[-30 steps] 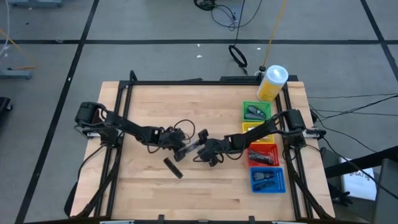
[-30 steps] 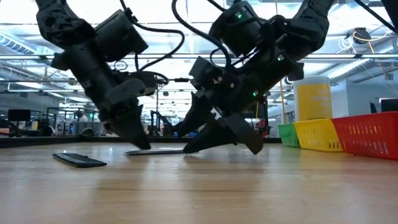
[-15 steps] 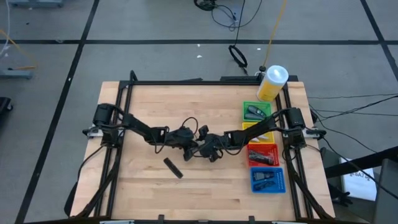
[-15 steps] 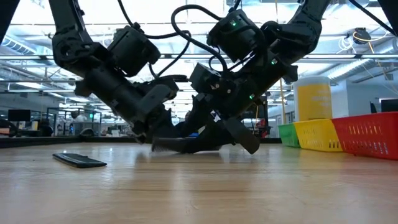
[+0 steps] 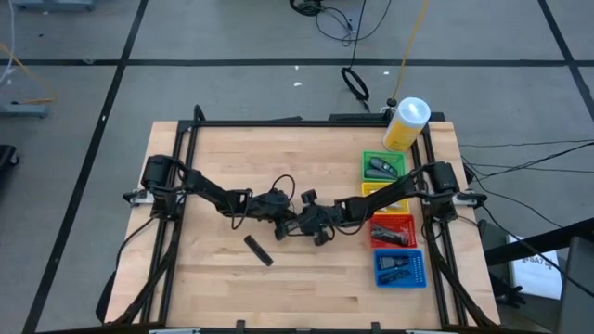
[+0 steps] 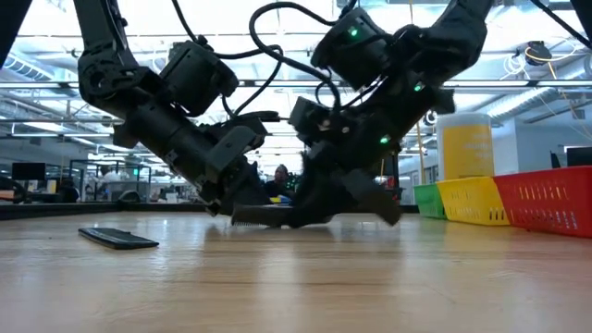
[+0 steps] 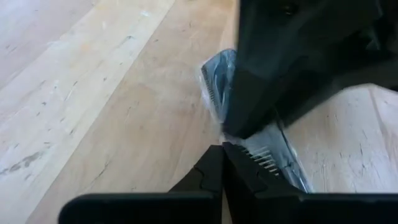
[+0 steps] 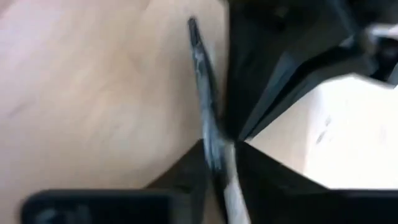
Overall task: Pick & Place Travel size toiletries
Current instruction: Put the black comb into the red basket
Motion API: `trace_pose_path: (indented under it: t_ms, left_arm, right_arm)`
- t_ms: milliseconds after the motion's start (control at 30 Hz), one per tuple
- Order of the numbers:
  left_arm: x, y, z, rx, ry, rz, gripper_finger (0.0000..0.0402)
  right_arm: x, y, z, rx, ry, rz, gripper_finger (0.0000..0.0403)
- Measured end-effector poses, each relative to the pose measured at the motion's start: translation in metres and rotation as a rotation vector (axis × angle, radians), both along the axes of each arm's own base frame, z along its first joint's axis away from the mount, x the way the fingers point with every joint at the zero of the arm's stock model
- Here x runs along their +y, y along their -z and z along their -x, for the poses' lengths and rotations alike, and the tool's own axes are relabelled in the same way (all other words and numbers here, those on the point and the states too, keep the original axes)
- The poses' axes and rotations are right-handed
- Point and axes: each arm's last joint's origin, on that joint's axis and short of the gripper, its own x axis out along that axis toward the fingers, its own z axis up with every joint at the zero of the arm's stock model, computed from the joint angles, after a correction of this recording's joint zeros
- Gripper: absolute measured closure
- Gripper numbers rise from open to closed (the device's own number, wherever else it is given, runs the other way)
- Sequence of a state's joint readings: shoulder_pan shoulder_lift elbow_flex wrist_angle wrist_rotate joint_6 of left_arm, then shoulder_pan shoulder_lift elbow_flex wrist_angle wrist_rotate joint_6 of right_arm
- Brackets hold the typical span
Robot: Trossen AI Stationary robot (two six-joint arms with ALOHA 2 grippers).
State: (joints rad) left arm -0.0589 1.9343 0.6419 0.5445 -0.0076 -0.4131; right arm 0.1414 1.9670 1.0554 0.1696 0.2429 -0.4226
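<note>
1. Since a second ago the left hand (image 5: 283, 221) has closed in on the right hand (image 5: 299, 223) mid-tabletop; only the right pinches a flat packet (image 7: 214, 81).
2. The packet looks light, thin and slippery: grip its sealed edge.
3. Another packet (image 5: 259, 250) lies nearer the front edge.
4. The green tray (image 5: 369, 156), red tray (image 5: 376, 236) and blue tray (image 5: 381, 276) hold packets.

Matt wooden table (image 5: 306, 148); apparently glossy plastic packet (image 7: 219, 81).

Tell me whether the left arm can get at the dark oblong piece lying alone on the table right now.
Probably yes, but not this instant. The dark oblong piece lies apart on bare wood near the left gripper, nothing covering it. That gripper is shut and pressed up against the right gripper, which grips a wrapped comb.
</note>
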Motion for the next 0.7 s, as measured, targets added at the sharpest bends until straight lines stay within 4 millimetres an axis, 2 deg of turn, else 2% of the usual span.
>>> trace_pose_path:
  t_ms: [67, 133, 267, 367, 467, 567, 700]
  left_arm:
    - [0.000, -0.003, 0.000, -0.009, 0.015, -0.005, 0.0385]
    - [-0.001, -0.009, 0.001, -0.015, 0.034, -0.009, 0.0382]
    - [-0.001, -0.030, 0.007, -0.021, 0.070, -0.024, 0.0381]
    - [-0.001, -0.045, 0.010, -0.034, 0.051, -0.060, 0.0381]
    - [-0.004, -0.053, 0.009, -0.068, -0.036, -0.149, 0.0380]
    - [-0.011, -0.052, 0.011, -0.062, -0.102, -0.225, 0.0380]
    - [-0.021, -0.052, 0.013, -0.068, -0.097, -0.283, 0.0380]
  right_arm:
    - [0.004, -0.002, 0.005, 0.032, 0.024, -0.025, 0.0372]
    - [0.010, -0.009, 0.012, 0.075, 0.052, -0.061, 0.0393]
    - [0.021, -0.028, 0.033, 0.158, 0.124, -0.105, 0.0388]
    - [0.031, -0.054, 0.053, 0.200, 0.162, -0.146, 0.0395]
    - [0.040, -0.082, 0.082, 0.267, 0.199, -0.222, 0.0393]
    - [0.044, -0.109, 0.117, 0.375, 0.267, -0.372, 0.0388]
    - [0.043, -0.134, 0.166, 0.532, 0.509, -0.487, 0.0392]
